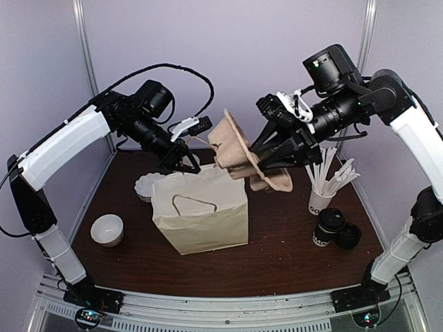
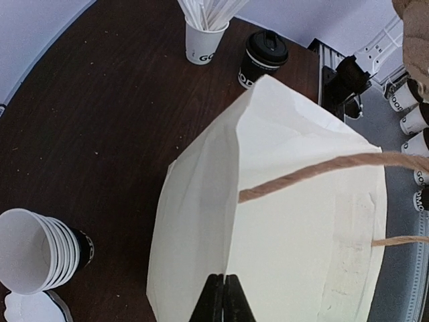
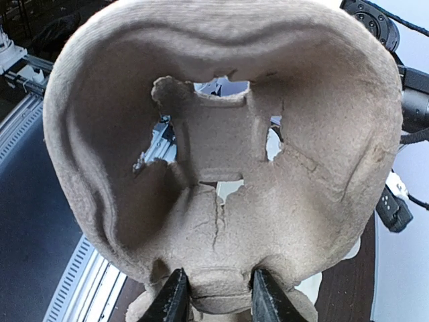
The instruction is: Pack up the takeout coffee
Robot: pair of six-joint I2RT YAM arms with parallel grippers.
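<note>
The takeout coffee, a black lidded cup with white lettering, stands at the table's right, also seen in the left wrist view. An off-white paper bag with twine handles stands upright mid-table. My left gripper is shut on the bag's top rear edge, its fingertips pinching the paper bag. Above the bag's right side my right gripper grips a brown pulp cup carrier, held tilted. The carrier fills the right wrist view, and my right gripper clamps its middle.
A white lettered cup of white sticks stands behind the coffee, with a loose black lid beside it. A stack of unlidded cups lies at front left. White lids sit behind the bag's left corner.
</note>
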